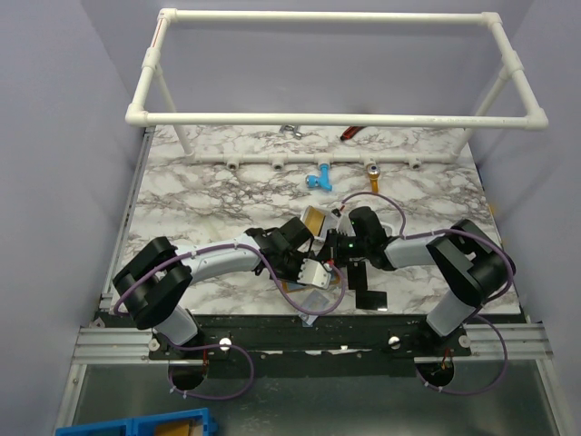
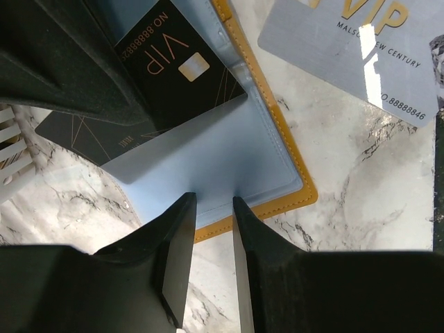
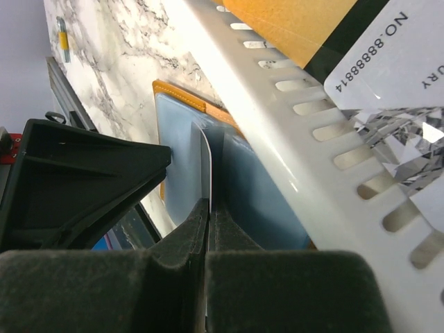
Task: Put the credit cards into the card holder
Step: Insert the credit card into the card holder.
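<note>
**Item: card-loading, mid-insert**

- **Card holder** (image 2: 236, 152): lies open and flat on marble table (image 1: 209, 191), centre-near, betw. the two arms. Pale blue clear sleeves inside, orange-brown border. White mesh basket (image 3: 277, 118) sits just beside it.
- **Black card** (image 2: 173, 69): gold "VIP" print. Lies angled over the holder's upper sleeve, one end under the R fingers. Cannot tell whether the leading edge is inside a pocket or only on top of it.
- **Right gripper** (image 3: 208, 208): jaws closed, pinching a thin card seen edge-on in the R wrist view. Judged to be the black card.
- **Left gripper** (image 2: 214, 201): jaws slightly apart, nothing betw. them. Tips sit at the holder's near edge, over the blue sleeve. Contact w/ the sleeve not certain.
- **Silver card** (image 2: 347, 55): flat on table, just beside the holder's outer edge, not loaded.
- **Gold card** (image 1: 315, 218): beyond the grippers, apart from the holder. More black cards (image 1: 368, 298) lie near the R arm.

**Step in hand (est.):** feeding the 1st card into a sleeve pocket. L arm is prob. placed to steady the holder.

**Progress (est.):** early. No card is seen fully seated and several are loose.

**Next move needs:** card edge lined up square w/ the pocket mouth and slid in at a shallow angle. The holder needs pinning so it doesn't skate on the marble. R jaws should release only once the card is seated.
</note>
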You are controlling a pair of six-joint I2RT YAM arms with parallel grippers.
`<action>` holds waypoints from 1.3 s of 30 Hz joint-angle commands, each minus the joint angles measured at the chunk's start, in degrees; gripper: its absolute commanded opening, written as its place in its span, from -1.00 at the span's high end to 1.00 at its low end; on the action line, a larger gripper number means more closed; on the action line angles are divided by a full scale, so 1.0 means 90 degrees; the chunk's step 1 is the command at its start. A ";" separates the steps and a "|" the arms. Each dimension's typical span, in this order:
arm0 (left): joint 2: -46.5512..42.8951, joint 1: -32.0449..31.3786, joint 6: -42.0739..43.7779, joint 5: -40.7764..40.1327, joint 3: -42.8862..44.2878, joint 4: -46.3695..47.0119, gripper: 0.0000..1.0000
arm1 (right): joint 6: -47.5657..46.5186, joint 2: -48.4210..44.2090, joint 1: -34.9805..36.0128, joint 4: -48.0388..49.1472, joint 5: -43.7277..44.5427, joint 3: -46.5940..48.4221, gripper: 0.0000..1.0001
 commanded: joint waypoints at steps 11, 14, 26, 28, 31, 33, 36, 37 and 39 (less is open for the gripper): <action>0.0226 -0.0069 0.0095 0.0034 -0.0107 -0.0598 0.42 | 0.0301 0.0257 -0.0032 0.0905 0.0742 -0.0615 0.99; 0.0192 -0.0064 0.0068 0.0055 -0.0165 -0.0548 0.42 | 0.0381 0.0261 -0.0025 0.0974 0.0791 -0.0693 0.99; -0.0140 -0.0020 -0.0032 0.0023 -0.0492 -0.0264 0.42 | 0.0209 -0.0410 -0.0014 -0.0429 0.1584 -0.0618 0.04; -0.0130 -0.0020 -0.0032 0.0048 -0.0499 -0.0251 0.42 | 0.0138 -0.0657 -0.0013 -0.0805 0.1756 -0.0579 -0.04; -0.0118 -0.0021 -0.0022 0.0046 -0.0467 -0.0238 0.42 | 0.0021 -0.0925 -0.0013 -0.1224 0.1899 -0.0504 -0.03; -0.0108 -0.0020 -0.0003 0.0026 -0.0446 -0.0225 0.42 | 0.0024 -0.0975 -0.0004 -0.1205 0.1873 -0.0514 -0.01; -0.0101 -0.0025 -0.0012 0.0032 -0.0430 -0.0211 0.42 | 0.0013 -0.0832 0.0037 -0.1123 0.1756 -0.0477 0.02; -0.0090 -0.0024 -0.0022 0.0035 -0.0428 -0.0194 0.42 | 0.0009 -0.0774 0.0075 -0.1114 0.1739 -0.0441 0.02; -0.0083 -0.0023 -0.0037 0.0033 -0.0449 -0.0170 0.42 | -0.0014 -0.0676 0.0201 -0.1075 0.1708 -0.0366 0.07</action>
